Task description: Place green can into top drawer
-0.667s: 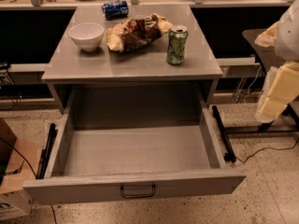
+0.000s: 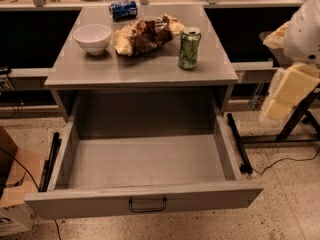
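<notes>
Speckled flooring [image 2: 290, 204] is noted beneath the table [image 2: 100, 71]. The green can [image 2: 190, 47] is stood upright on its right side. The top drawer [image 2: 145, 199] is pulled out below. The gripper [image 2: 289, 91] is recorded at the right edge, apart from the can; it is open and empty.

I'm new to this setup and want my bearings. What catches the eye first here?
The top drawer stands pulled wide open at the front. On the cabinet top above it, the green can stands upright at the right, beside a crumpled snack bag and a white bowl. The gripper hangs at the right edge, apart from the can.
</notes>
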Controlling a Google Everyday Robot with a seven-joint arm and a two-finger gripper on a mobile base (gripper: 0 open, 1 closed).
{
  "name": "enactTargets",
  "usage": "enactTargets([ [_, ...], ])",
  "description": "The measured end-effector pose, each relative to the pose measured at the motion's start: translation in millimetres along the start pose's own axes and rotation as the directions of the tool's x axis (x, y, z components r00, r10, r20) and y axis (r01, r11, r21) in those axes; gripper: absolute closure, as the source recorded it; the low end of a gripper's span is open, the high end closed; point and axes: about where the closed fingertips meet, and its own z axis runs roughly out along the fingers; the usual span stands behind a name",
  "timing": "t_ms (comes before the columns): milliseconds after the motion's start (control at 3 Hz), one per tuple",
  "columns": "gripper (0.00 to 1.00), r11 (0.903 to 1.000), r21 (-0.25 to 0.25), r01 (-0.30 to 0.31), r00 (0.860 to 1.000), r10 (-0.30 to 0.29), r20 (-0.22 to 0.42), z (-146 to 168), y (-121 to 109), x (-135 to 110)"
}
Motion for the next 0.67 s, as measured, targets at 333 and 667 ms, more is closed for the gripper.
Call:
enactTargets([
  [333,0.00,0.9983,-0.027,-0.051,0.991,0.054,0.121,15,-14,-20],
  [667,0.00,0.9942,-0.064,-0.086,0.969,0.099,0.226,33,-35,-40],
])
